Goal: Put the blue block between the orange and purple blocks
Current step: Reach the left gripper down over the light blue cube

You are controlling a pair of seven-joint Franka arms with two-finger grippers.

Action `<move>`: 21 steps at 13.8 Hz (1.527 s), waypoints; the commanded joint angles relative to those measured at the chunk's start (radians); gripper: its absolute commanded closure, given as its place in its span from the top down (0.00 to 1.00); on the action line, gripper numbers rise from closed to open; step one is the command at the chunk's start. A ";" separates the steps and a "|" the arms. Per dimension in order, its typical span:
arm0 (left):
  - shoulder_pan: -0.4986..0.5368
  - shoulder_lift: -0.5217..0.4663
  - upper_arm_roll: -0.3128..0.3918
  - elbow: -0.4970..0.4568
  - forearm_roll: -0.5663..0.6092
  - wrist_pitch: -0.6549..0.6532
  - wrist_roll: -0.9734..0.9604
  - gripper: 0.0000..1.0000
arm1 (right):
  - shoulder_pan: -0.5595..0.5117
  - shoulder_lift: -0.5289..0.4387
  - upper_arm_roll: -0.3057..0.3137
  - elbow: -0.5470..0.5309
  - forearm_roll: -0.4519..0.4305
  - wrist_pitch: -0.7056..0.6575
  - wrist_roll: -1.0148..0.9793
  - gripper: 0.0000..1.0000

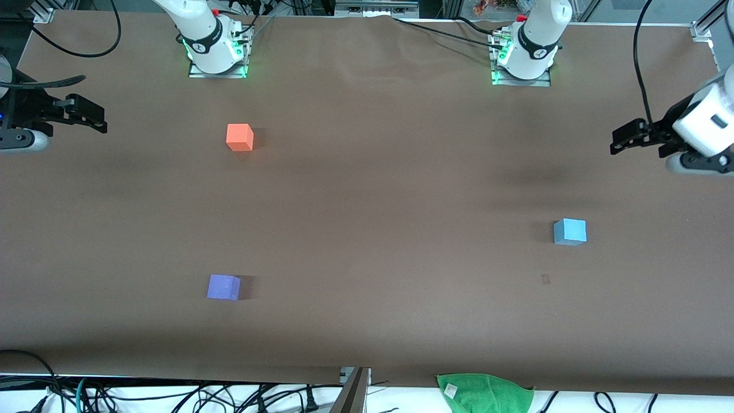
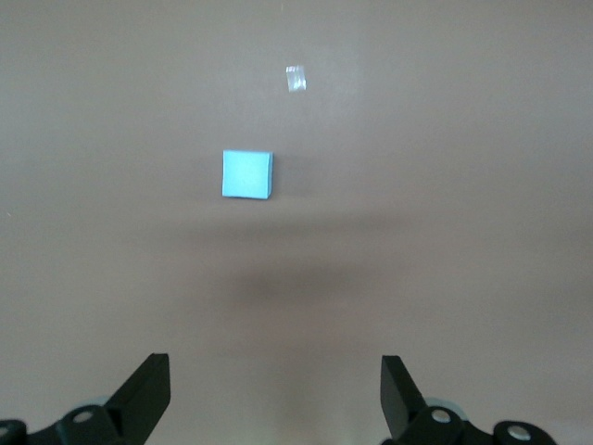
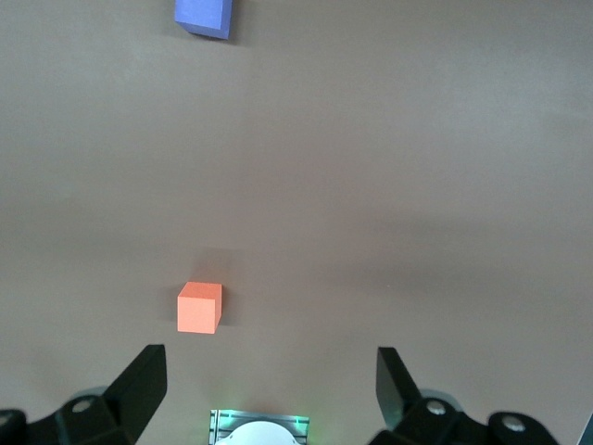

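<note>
The blue block [image 1: 570,232] sits on the tabletop [image 1: 367,229] toward the left arm's end, well apart from the orange block [image 1: 239,137] and purple block [image 1: 223,287]. The left end effector [image 1: 636,139], released and empty, hangs nearest it. The right end effector [image 1: 86,115] waits, also released.

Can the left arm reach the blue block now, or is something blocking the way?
Probably yes. The left gripper hangs open above the table's left-arm end, and the blue block stands alone on bare table there. Its wrist view shows the block with nothing around it.
</note>
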 commanded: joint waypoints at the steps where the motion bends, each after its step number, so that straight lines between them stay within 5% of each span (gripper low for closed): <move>1: 0.030 0.135 -0.003 0.025 0.026 0.043 0.018 1.00 | -0.012 -0.007 0.008 -0.004 -0.004 0.016 0.007 1.00; 5: 0.030 0.256 -0.003 0.008 0.028 0.236 0.039 1.00 | -0.011 -0.007 0.009 -0.004 -0.004 0.015 0.009 1.00; 11: 0.067 0.299 -0.002 -0.246 0.030 0.690 0.103 1.00 | -0.009 -0.007 0.009 -0.004 -0.004 0.016 0.007 1.00; 21: 0.107 0.389 -0.019 -0.316 0.063 0.831 0.139 1.00 | -0.009 -0.007 0.011 -0.004 -0.004 0.016 0.007 1.00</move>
